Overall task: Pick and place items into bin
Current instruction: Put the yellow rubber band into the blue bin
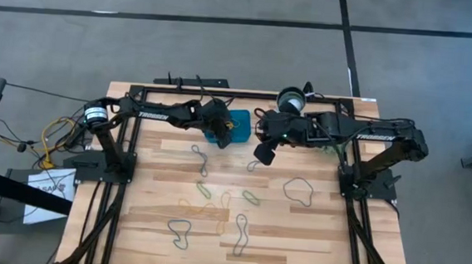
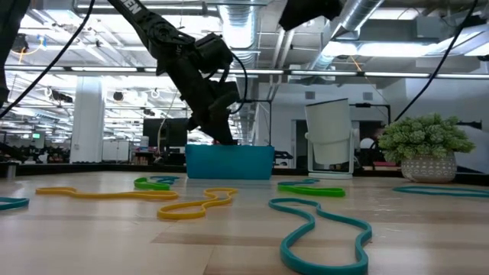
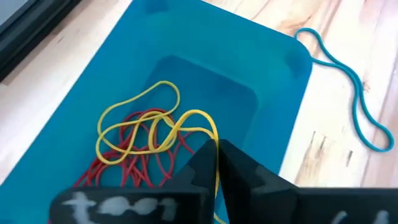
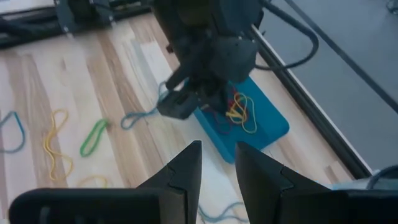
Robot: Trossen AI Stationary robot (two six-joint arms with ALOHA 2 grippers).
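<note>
The teal bin point(image 3: 261, 56) stands at the table's far middle point(image 1: 239, 118). Red bands point(image 3: 143, 169) lie on its floor, with a yellow band point(image 3: 124, 134) on top of them. My left gripper point(image 3: 216, 152) reaches down into the bin point(image 2: 229, 162) and is shut on that yellow band. My right gripper point(image 4: 217, 155) hangs open, well above the table just right of the bin point(image 1: 264, 153), with nothing between its fingers. Several loose bands lie flat on the wood: teal point(image 1: 199, 158), green point(image 1: 250, 197), yellow point(image 1: 241, 232) and a dark one point(image 1: 300, 191). My left gripper pinches a strand of the yellow band point(image 3: 212, 134) between its two fingertips. The fingers slant down into the bin from the table's left. The rest of the band lies in slack loops on the red bands and the bin's floor.
A white-and-metal cup point(image 1: 290, 100) point(image 2: 330, 137) stands at the far edge right of the bin. A spiky green plant in a pot point(image 2: 425, 145) sits further right. A teal band point(image 3: 354, 93) lies on the wood right beside the bin.
</note>
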